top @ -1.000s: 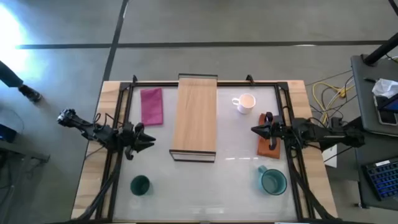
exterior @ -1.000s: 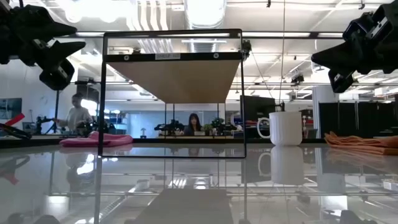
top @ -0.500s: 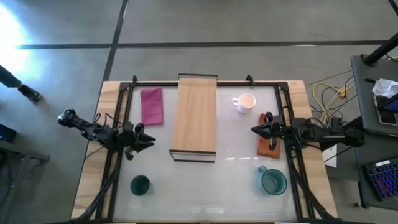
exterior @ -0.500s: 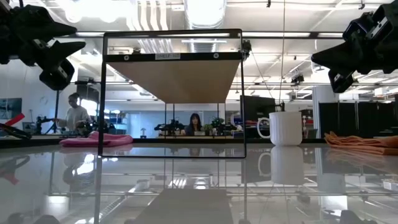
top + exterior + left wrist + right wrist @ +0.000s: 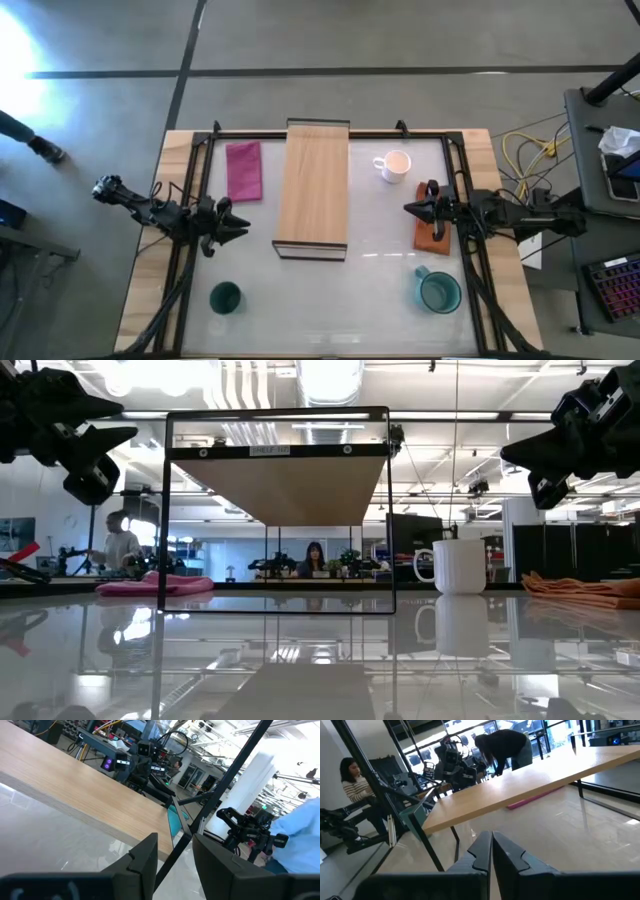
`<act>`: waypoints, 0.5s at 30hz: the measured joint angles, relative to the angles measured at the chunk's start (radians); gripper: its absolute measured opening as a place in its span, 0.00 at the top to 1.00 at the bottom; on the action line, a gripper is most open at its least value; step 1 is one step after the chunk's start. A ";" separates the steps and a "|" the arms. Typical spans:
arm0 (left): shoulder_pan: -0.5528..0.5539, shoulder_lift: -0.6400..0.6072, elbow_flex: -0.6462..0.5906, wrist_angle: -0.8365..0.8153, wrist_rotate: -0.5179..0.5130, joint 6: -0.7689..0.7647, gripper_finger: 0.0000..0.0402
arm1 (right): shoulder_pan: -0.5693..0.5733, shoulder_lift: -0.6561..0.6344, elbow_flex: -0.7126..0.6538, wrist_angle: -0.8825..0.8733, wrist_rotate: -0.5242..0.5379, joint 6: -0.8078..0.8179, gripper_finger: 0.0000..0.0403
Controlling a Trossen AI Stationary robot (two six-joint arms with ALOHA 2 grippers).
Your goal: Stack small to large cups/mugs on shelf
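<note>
The light-wood shelf [image 5: 313, 185] stands on its low dark frame in the table's middle, and its board shows from below in the low view [image 5: 278, 480]. The white mug [image 5: 394, 165] stands upright at the far right, also in the low view [image 5: 458, 566]. The teal mug [image 5: 438, 291] stands near right. The dark green cup [image 5: 225, 297] stands near left. My left gripper [image 5: 240, 230] hovers left of the shelf, open a little and empty [image 5: 175, 862]. My right gripper [image 5: 410, 209] hovers right of the shelf, shut and empty [image 5: 491, 851].
A pink cloth [image 5: 244, 170] lies left of the shelf at the far side. An orange cloth [image 5: 432, 232] lies under my right arm. A dark frame [image 5: 300, 133] runs around the table. People sit and stand in the room beyond.
</note>
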 joint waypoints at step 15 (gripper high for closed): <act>0.000 0.000 0.000 0.000 0.000 0.000 0.73 | 0.000 0.019 0.000 0.273 0.108 -0.273 0.98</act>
